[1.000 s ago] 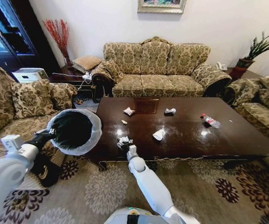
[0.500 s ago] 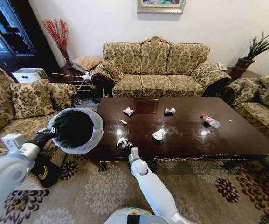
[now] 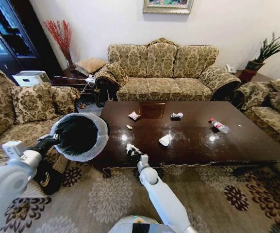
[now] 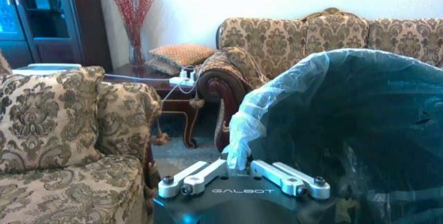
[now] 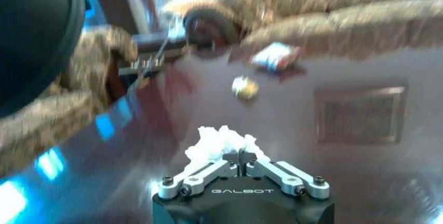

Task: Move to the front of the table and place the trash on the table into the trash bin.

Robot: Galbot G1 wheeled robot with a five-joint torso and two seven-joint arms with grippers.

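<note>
The right gripper (image 5: pixel 240 157) is clamped on a crumpled white tissue (image 5: pixel 220 143), its 2 fingers pressed together with the paper bunched between and above them. In the head view this gripper (image 3: pixel 135 154) sits at the near edge of the large glossy dark brown wooden table (image 3: pixel 237 145), with the tissue (image 3: pixel 131 148) lifted just off the wood. To the robot's left, the left gripper (image 4: pixel 239 168) is closed on the thin white plastic liner at the rim of the round black trash bin (image 4: pixel 367 130), holding the bin (image 3: pixel 76 136) tilted with its mouth open, just beside the table's left corner and near the held tissue.

As for progress, the robot stands at the front of the table, so the approach looks done. 1 piece is in hand but not yet over the bin. Left on the table are a crinkled wrapper (image 3: pixel 134 115) near the square inlay, a tiny pale scrap (image 3: pixel 129 127), a small crumpled wrapper (image 3: pixel 176 115), a white paper scrap (image 3: pixel 164 140), and a clear plastic bottle with a red cap (image 3: pixel 219 125) well over to the right. So most of the clearing seems to be ahead: 5 pieces remain.
</note>
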